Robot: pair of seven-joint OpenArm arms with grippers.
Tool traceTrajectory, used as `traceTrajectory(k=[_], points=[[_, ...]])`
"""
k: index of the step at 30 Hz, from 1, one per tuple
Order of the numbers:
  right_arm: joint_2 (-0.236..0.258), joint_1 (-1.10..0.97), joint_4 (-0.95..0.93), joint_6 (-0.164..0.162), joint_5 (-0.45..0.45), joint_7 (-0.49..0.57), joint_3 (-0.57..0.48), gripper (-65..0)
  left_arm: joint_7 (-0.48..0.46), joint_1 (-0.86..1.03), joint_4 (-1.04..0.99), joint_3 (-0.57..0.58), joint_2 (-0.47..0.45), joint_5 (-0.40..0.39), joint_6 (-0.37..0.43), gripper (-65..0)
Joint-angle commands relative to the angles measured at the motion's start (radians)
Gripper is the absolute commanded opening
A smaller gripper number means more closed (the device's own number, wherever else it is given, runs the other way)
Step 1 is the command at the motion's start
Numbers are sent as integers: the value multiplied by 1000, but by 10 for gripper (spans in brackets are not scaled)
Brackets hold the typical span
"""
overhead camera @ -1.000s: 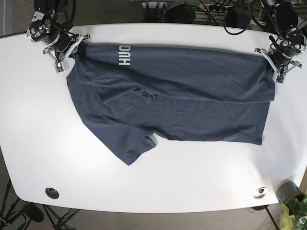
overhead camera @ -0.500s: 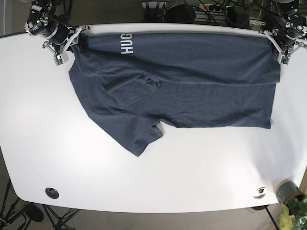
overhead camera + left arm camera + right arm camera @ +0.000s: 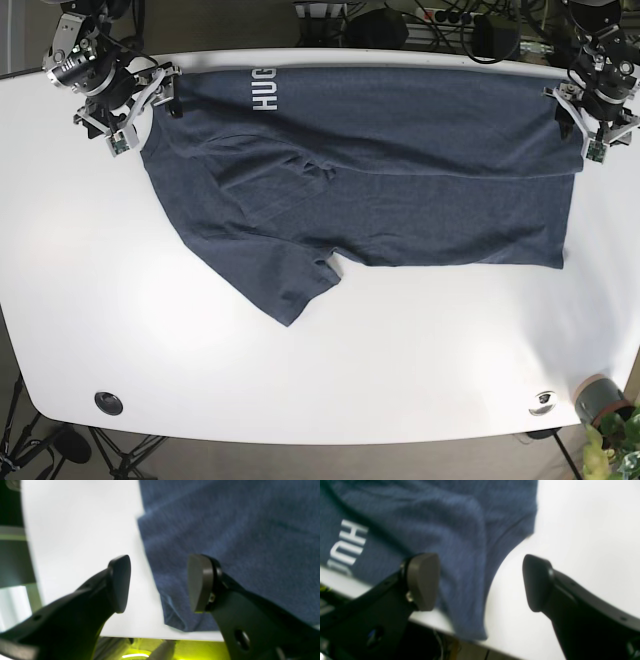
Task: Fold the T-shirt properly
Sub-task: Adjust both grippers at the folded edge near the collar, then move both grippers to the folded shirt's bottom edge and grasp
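A dark blue T-shirt (image 3: pixel 380 170) lies spread across the far half of the white table (image 3: pixel 320 370), with white lettering (image 3: pixel 263 89) near its far left corner. One sleeve (image 3: pixel 285 285) sticks out toward the front. My left gripper (image 3: pixel 588 128) is at the shirt's far right corner; in the left wrist view it (image 3: pixel 160 583) is open, with the shirt's edge (image 3: pixel 175 600) lying between the jaws. My right gripper (image 3: pixel 135 108) is at the far left corner; in the right wrist view it (image 3: pixel 480 581) is open over the shirt's corner (image 3: pixel 467 585).
The shirt's far edge lies along the table's back edge (image 3: pixel 400 58), with cables and dark gear behind it. A black grommet (image 3: pixel 108 402) and a silver one (image 3: pixel 543 401) sit near the front edge. A potted plant (image 3: pixel 603 405) stands at the front right.
Both grippers carried the shirt's far edge toward the back of the table, then opened and let it go. The shirt now lies flatter along the back edge.
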Motion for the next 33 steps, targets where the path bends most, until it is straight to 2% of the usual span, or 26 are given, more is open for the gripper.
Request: traceTrajectory(k=[1, 7, 10, 17, 24, 29, 33], points=[[15, 26, 15, 1, 12, 22, 5, -157, -12, -21, 48, -3, -15, -6, 6, -311], [12, 133, -8, 1, 12, 22, -4, -157, -12, -141, 43, -2, -17, 1, 6, -311], [12, 210, -62, -1, 12, 14, -4, -159, -12, -216, 2, 38, -17, 5, 6, -311], [16, 417, -223, -1, 12, -38, -39, -230, -12, -424, -155, 70, -17, 7, 6, -311], [21, 577, -372, -2, 9, -37, -85, -235, -12, -576, -288, 70, -17, 7, 6, -310], [12, 705, -512, -2, -80, -3, -131, -235, -12, -664, -403, 75, -18, 8, 6, -307], [1, 773, -621, -2, -134, 66, -180, -235, -12, -682, -449, 138, -40, 8, 6, -304]])
